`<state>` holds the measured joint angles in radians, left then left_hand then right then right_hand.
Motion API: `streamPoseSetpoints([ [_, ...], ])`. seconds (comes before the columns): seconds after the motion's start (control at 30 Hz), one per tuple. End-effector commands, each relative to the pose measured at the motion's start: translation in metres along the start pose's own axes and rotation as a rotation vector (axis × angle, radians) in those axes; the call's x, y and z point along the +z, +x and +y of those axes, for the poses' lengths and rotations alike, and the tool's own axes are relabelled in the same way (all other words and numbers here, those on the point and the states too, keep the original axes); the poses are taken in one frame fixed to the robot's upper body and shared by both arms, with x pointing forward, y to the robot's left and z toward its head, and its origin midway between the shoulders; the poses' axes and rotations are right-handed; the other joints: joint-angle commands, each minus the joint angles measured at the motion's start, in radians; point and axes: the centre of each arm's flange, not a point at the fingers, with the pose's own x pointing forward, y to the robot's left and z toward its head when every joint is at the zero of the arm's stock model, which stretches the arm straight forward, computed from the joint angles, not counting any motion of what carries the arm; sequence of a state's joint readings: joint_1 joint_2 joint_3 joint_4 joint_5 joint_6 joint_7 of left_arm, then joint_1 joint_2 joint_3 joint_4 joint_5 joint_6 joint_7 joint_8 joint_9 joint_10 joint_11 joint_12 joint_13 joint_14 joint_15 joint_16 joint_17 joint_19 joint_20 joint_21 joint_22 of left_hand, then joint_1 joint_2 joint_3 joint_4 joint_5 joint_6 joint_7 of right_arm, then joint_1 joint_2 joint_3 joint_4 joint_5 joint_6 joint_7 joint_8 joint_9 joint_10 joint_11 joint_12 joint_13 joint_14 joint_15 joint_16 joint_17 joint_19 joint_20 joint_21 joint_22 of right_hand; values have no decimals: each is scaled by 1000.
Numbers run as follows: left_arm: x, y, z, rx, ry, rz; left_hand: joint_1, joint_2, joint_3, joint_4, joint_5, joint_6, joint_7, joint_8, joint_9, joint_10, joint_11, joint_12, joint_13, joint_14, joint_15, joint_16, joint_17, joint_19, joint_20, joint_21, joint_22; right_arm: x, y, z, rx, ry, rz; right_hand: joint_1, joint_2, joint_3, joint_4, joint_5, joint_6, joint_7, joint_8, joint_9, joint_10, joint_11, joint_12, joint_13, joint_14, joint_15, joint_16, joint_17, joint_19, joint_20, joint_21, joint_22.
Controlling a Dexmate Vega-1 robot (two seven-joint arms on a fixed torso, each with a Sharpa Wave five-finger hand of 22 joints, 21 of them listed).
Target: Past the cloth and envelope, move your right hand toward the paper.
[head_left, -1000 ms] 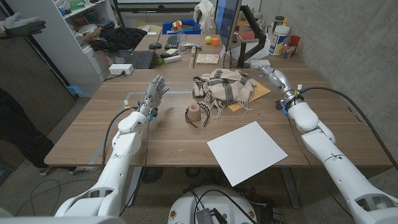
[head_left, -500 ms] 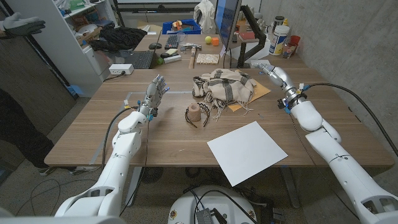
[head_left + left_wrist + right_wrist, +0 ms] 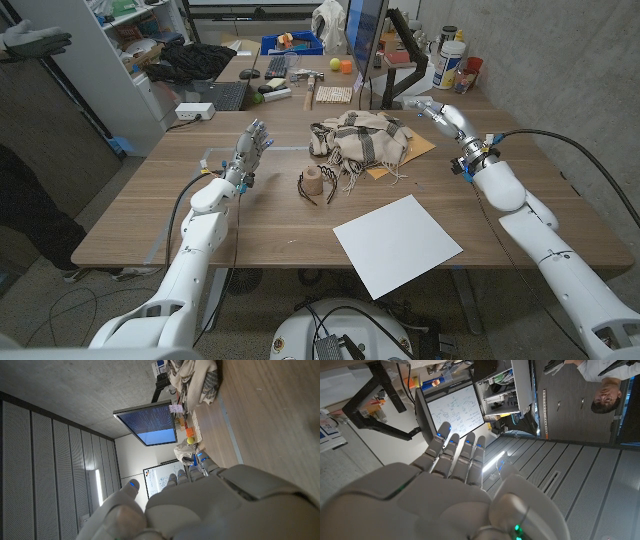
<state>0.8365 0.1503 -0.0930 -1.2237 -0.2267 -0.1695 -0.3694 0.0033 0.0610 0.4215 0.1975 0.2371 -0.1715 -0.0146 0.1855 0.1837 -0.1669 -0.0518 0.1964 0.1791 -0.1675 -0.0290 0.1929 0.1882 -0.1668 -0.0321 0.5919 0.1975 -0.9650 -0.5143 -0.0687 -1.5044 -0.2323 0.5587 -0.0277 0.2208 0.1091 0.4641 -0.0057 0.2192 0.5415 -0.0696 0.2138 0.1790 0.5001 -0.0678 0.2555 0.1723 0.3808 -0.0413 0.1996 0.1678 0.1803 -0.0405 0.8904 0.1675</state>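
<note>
A white sheet of paper (image 3: 397,243) lies near the table's front edge, right of centre. A striped beige cloth (image 3: 362,140) is heaped at the middle back, partly covering a tan envelope (image 3: 405,153). My right hand (image 3: 437,110) is raised above the table's far right, beyond the cloth, fingers apart and holding nothing; its palm shows in the right wrist view (image 3: 450,495). My left hand (image 3: 250,148) stands raised over the left part of the table, fingers spread, holding nothing; the left wrist view shows its palm (image 3: 215,505) and the cloth (image 3: 195,375).
A small tan cylinder (image 3: 314,181) with a black band (image 3: 322,190) sits left of the cloth. A monitor (image 3: 365,40), bottles (image 3: 450,60), a keyboard (image 3: 225,96) and clutter line the back. A person (image 3: 605,395) stands in the room. The wooden table (image 3: 270,230) is bare at front left.
My right hand and forearm have drifted slightly to the right and farther back, away from the cloth. The left arm, paper and cloth have not moved.
</note>
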Motion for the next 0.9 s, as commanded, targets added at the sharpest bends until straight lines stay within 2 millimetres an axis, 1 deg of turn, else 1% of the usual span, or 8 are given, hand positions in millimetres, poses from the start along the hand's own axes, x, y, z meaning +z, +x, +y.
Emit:
streamPoseSetpoints([
  [0.03, -1, -1, -6, 3, 0, 4, -4, 120, -1, 0, 4, -223, -8, 6, 4, -204, -1, 5, 5, -242, 2, 5, 2, -234, -34, 7, 3, 11, -7, -8, 2, -53, -56, 3, -6, 4, -11, 8, 14, 1, -2, 2, 17, -4, -3, 2, 13, -83, -2, 0, 18, -63, -2, 3],
  [0.13, -1, -2, -8, 2, 0, 5, -4, 120, -2, 0, 4, -222, -8, 6, 4, -203, -3, 6, 5, -242, 3, 5, 2, -234, -33, 7, 3, 15, -8, -11, 7, -75, -70, 3, -7, 6, -13, 10, 21, 0, -3, 2, 26, -12, -4, 2, 21, -95, -3, 1, 25, -64, -4, 3],
  [0.3, -2, -2, -12, -2, -3, 4, -4, 121, -3, 0, 5, -223, -9, 6, 4, -206, -5, 4, 5, -242, 2, 5, 2, -235, -33, 7, 3, 19, -9, -13, -4, -73, -86, 4, -10, 9, -16, 11, 31, -1, -2, 2, 35, -5, -5, 2, 30, -100, -3, 0, 29, -64, -8, 3],
  [0.37, -2, -2, -13, -4, -2, 4, -4, 121, -4, 0, 5, -223, -8, 6, 4, -201, 2, 6, 5, -242, 2, 5, 2, -234, -33, 7, 3, 20, -10, -14, -2, -73, -91, 4, -11, 10, -18, 11, 33, -3, -3, 2, 41, -3, -4, 2, 33, -99, -3, 0, 31, -63, -9, 3],
  [0.5, -2, -2, -15, -4, -1, 3, -4, 121, -5, 0, 6, -223, -9, 6, 4, -204, -7, 5, 5, -242, 2, 5, 2, -235, -33, 8, 3, 23, -10, -15, 10, -88, -113, 5, -13, 11, -21, 12, 37, -2, -4, 2, 45, -2, -5, 2, 37, -100, -4, 0, 37, -64, -10, 2],
  [0.67, -2, -3, -17, -7, -1, 4, -4, 120, -6, 0, 6, -222, -7, 6, 4, -200, 2, 6, 5, -241, 4, 6, 2, -234, -32, 8, 3, 28, -10, -15, 9, -97, -132, 5, -15, 13, -24, 13, 46, 1, -3, 2, 53, -3, -5, 2, 42, -100, -5, 0, 40, -63, -14, 2],
  [0.7, -2, -3, -17, -6, -1, 4, -4, 120, -7, 0, 6, -223, -8, 6, 4, -204, -5, 5, 5, -242, 3, 5, 2, -234, -33, 8, 3, 29, -11, -15, 10, -98, -135, 6, -15, 14, -24, 13, 48, 0, -3, 2, 55, -3, -5, 2, 43, -100, -5, 0, 41, -63, -14, 2],
  [0.9, -4, -3, -19, -7, -3, 6, -4, 120, -9, 0, 7, -223, -9, 6, 4, -199, -1, 7, 5, -240, 2, 6, 2, -233, -33, 9, 3, 34, -12, -15, 14, -115, -164, 6, -13, 17, -27, 14, 53, 1, -5, 2, 56, -2, -9, 2, 48, -93, -6, 1, 43, -62, -18, 3],
])
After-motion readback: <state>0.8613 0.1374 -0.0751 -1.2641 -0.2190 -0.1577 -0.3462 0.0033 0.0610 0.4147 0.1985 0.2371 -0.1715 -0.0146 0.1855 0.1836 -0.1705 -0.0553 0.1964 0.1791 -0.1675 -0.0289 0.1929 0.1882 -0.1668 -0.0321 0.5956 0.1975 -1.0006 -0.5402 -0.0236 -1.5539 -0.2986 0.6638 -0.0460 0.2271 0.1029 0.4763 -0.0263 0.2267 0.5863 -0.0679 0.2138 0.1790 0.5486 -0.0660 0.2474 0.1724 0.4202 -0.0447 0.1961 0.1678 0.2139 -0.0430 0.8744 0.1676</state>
